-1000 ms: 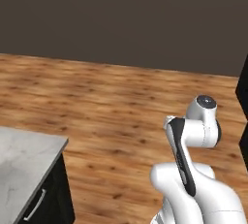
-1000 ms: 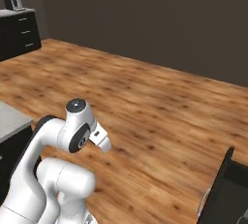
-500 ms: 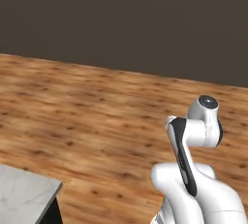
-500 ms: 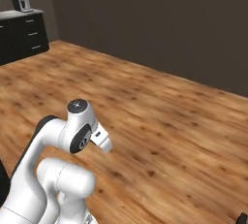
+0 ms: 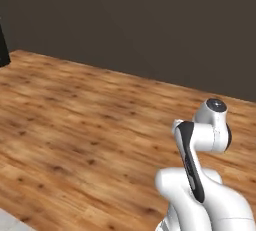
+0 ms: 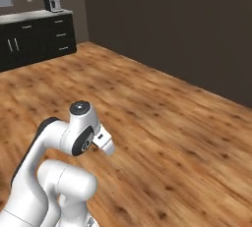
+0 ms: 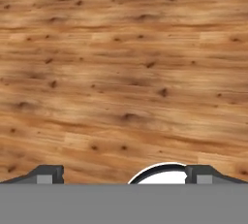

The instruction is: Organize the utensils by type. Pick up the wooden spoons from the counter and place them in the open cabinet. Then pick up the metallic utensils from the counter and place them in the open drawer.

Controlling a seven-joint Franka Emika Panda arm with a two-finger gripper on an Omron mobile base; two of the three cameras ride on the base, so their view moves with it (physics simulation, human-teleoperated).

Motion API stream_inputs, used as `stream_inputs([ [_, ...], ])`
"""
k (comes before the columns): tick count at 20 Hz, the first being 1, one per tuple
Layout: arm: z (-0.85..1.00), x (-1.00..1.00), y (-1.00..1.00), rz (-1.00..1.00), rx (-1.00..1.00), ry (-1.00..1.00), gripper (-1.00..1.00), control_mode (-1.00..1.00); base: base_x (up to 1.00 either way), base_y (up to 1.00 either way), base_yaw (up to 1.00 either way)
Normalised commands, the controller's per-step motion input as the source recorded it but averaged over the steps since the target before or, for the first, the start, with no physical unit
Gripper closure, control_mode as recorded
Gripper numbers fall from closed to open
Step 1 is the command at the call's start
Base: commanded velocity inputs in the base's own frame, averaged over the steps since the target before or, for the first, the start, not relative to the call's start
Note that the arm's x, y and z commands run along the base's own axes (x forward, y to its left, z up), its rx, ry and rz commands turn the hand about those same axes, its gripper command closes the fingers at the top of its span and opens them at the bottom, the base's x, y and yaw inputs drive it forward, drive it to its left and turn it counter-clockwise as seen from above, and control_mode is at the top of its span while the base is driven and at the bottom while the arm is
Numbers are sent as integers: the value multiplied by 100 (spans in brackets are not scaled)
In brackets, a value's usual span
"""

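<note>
The jaws stand wide apart with nothing between them; in the hand view the two finger tips (image 7: 48, 174) sit far from each other at the bottom and look straight down on bare floor (image 7: 121, 72), wood planks running across the picture, with no utensil under them. The arm (image 5: 200, 145) is folded close over its base, elbow up and hand tucked low in front, so it is in no stance to reach for anything. Where the wooden spoons lie, and which way their handles run, cannot be told here, so no approach line or wrist turn can be fixed yet. The only hints of a desk are two. A pale grey sliver (image 5: 10, 224) at the bottom left corner of the left base view is probably a desk corner, close by and to the robot's left and rear. A far desk (image 6: 29, 16) on black cabinets (image 6: 39, 44), with a small machine (image 6: 49, 1) standing on it, lies well away across the floor, ahead and to the left in the right base view. Straight ahead of the base there is only floor and a dark wall (image 5: 150, 20). My judgement is that the coming move is one for the base, not the arm: it has to turn or drive leftward until a desk with the spoons lies in front of the jaws, and only then does the spoons' long axis matter.
</note>
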Motion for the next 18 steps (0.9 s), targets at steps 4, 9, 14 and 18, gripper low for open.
stream_inputs([
  [4, 0, 0, 0, 0, 0, 0, -100, 100, 100, 0, 38],
  [9, 0, 0, 0, 0, 0, 0, -100, 100, 100, 0, 39],
  [14, 0, 0, 0, 0, 0, 0, -100, 100, 100, 0, 43],
  [18, 0, 0, 0, 0, 0, 0, -100, 100, 100, 0, 44],
])
